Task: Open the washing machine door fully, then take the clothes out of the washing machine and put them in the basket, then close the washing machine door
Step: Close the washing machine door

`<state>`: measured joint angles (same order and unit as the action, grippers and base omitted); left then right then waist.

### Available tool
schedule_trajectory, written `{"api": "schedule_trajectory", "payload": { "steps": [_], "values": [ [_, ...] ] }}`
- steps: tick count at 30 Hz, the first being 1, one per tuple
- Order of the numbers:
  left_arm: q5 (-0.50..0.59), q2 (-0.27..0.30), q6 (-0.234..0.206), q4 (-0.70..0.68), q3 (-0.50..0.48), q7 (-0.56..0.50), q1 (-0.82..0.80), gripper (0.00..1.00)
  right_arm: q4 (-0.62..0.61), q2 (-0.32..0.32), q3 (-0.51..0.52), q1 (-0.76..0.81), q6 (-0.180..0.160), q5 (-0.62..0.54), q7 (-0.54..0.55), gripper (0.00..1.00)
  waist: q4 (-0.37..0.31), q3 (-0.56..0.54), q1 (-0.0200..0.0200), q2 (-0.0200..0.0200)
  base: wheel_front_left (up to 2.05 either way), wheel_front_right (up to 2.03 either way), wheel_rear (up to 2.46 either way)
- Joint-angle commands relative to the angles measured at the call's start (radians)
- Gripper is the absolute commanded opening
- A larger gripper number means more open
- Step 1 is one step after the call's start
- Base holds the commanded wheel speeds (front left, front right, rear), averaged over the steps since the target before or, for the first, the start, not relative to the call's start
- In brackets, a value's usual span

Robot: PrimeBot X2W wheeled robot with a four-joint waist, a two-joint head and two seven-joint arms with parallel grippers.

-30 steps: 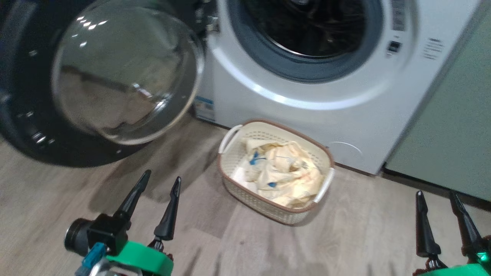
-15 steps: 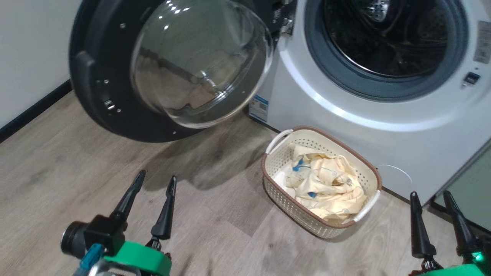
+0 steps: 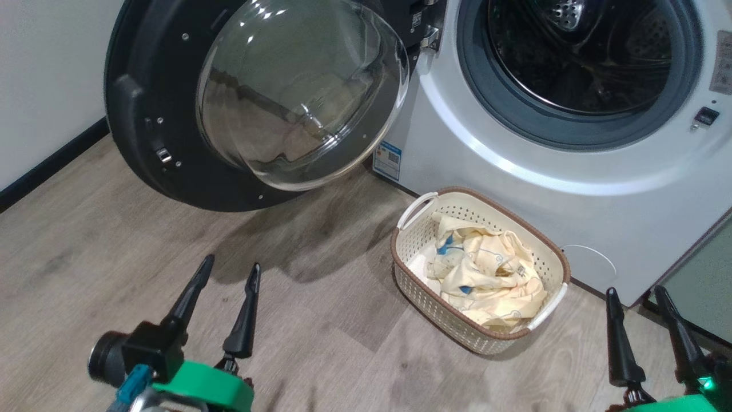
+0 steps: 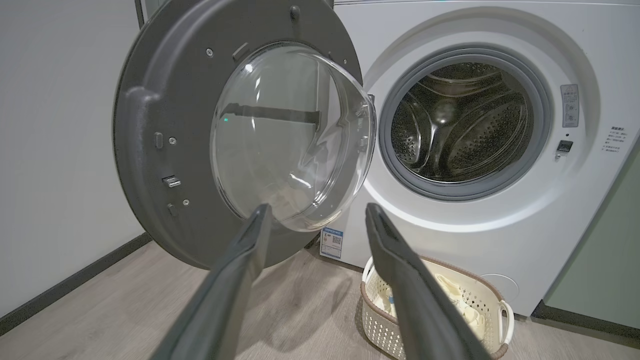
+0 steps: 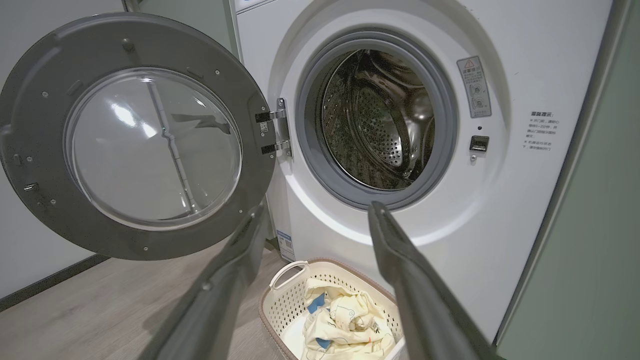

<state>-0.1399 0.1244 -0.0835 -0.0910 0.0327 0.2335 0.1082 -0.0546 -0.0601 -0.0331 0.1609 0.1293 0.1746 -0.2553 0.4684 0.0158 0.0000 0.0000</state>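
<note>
- We're looking at the large round glossy black washing machine door with its bulging clear glass porthole (image 3: pixel 257 103). It's hanging swung wide to the left on its hinge (image 3: pixel 430 37), inner face towards us, so the mouth is free for reaching in.
- The white front-loading washing machine (image 3: pixel 514 171) is showing its grey-rimmed drum mouth (image 3: pixel 577 63) uncovered. In both wrist views the drum wall that shows is bare perforated steel, with no fabric on it.
- The soft pale cream-yellow clothes with blue marks (image 3: pixel 486 274) are lying bunched inside the small cream perforated plastic basket with the brown rim (image 3: pixel 394 252). Nothing is hanging over the rim.
- The basket is sitting on the wood-look floor (image 3: pixel 86 246) just in front of the machine, below the mouth, which we're reading as a short drop path from the drum.
- The left gripper (image 3: pixel 231 264) is hovering low over bare floor with fingers spread, carrying nothing. It's pointing towards the door's lower edge but well apart from it.
- The right gripper (image 3: pixel 636 292) is hovering near the basket's right end, beside the pale green cabinet (image 3: pixel 703 286). Its fingers are spread too, and it's empty and touching nothing.
- We're judging unloading done and door closing pending. The left arm is sitting on the door's side, so it's looking like the natural one to push the free edge round.
- Risk we're flagging: the basket's left handle is standing close under the door's swing path. The door is hanging above it, so it's probably clearing, but we're not certain from here.
</note>
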Motion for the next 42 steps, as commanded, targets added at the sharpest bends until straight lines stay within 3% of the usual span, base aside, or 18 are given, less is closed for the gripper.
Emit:
{"api": "schedule_trajectory", "payload": {
  "steps": [1,2,3,4,14,23,26,30,31,33,37,42],
  "values": [
    [-0.006,0.015,-0.008,-0.042,-0.033,0.008,-0.027,1.0,-0.03,-0.026,-0.02,-0.032,0.001,-0.002,-0.006,1.0,-0.003,0.0,0.0,0.0,0.0,0.0,0.0],
    [-0.01,0.015,-0.006,-0.043,-0.032,0.008,-0.027,1.0,-0.03,-0.026,-0.019,-0.032,0.001,-0.002,-0.006,1.0,-0.004,0.0,0.0,0.0,0.0,0.0,0.0],
    [-0.012,0.016,-0.005,-0.042,-0.031,0.007,-0.027,0.44,-0.03,-0.026,-0.019,-0.033,0.001,-0.003,-0.006,1.0,-0.005,0.0,0.0,0.0,0.0,0.0,0.0],
    [-0.013,0.016,-0.005,-0.041,-0.031,0.005,-0.027,0.0,-0.03,-0.027,-0.019,-0.033,0.001,-0.003,-0.006,1.0,-0.007,-0.001,0.0,0.0,0.0,0.0,0.0],
    [-0.028,0.022,0.002,-0.039,-0.02,-0.001,-0.025,0.0,-0.033,-0.026,-0.014,-0.033,0.001,-0.003,-0.006,1.0,-0.01,0.0,0.0,0.0,0.0,0.0,0.0],
    [-0.093,0.019,0.059,-0.074,-0.007,0.008,-0.037,0.0,-0.037,-0.024,-0.011,-0.029,0.001,-0.005,-0.006,1.0,-0.001,-0.001,0.0,0.0,0.0,0.0,0.0],
    [-0.202,-0.011,0.104,-0.118,-0.024,0.017,-0.051,0.0,-0.038,-0.024,-0.009,-0.027,0.001,-0.005,-0.006,1.0,0.004,-0.002,0.0,0.0,0.0,0.0,0.0],
    [-0.432,-0.049,0.163,-0.214,-0.074,0.024,-0.088,0.0,-0.038,-0.023,-0.005,-0.024,0.001,-0.006,-0.006,1.0,0.011,-0.006,0.0,0.0,0.0,0.0,0.0],
    [-0.54,-0.055,0.179,-0.264,-0.105,0.025,-0.112,0.0,-0.039,-0.023,-0.003,-0.022,0.001,-0.006,-0.006,1.0,0.015,-0.009,0.0,0.0,0.0,0.0,0.0],
    [-0.637,-0.055,0.188,-0.311,-0.139,0.023,-0.143,0.0,-0.039,-0.022,-0.003,-0.021,0.001,-0.006,-0.006,1.0,0.018,-0.01,0.0,0.0,0.0,0.0,0.0],
    [-0.803,-0.005,0.195,-0.379,-0.237,-0.014,-0.231,0.0,-0.042,-0.021,-0.002,-0.019,0.001,-0.005,-0.006,1.0,0.022,-0.011,0.0,0.0,0.0,0.0,0.0],
    [-0.942,0.121,0.173,-0.373,-0.367,-0.091,-0.386,0.0,-0.049,-0.022,0.002,-0.015,0.001,-0.005,-0.006,1.0,0.024,-0.004,0.0,0.0,0.0,0.0,0.0]
  ]
}}
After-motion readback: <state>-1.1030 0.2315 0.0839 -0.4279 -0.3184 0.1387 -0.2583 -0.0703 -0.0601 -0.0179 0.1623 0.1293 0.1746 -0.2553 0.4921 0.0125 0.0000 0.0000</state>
